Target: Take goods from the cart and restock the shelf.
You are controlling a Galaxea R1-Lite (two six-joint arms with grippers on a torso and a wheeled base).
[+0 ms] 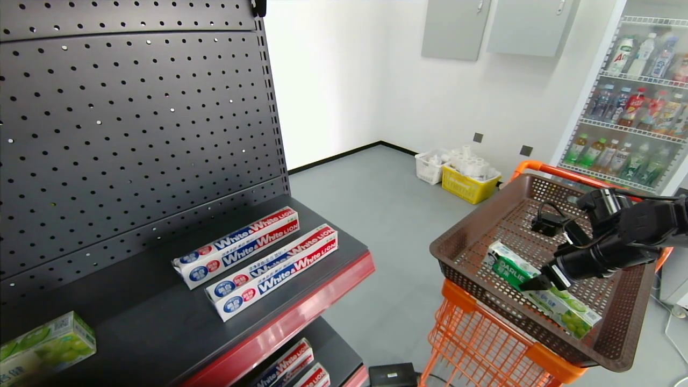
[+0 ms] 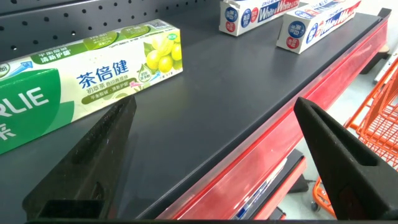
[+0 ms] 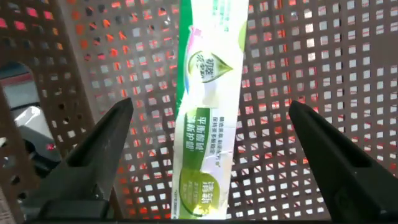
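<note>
In a shop room, a green toothpaste box [image 1: 572, 310] is seen lying inside the brown cart basket [image 1: 467, 226]. The right gripper [image 1: 535, 284] is poised just above the box, jaws spread, with its long axis crosswise between them.

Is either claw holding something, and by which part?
Nothing held. Right gripper open above the green box in the basket; left gripper open over the shelf.

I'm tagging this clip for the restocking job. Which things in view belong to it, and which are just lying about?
Job: green toothpaste box in the brown basket on the cart, right hand over it, shelf, shelved green box, two red-and-white boxes.
Lying about: yellow bin, white basket, drinks fridge, wall cabinets.
</note>
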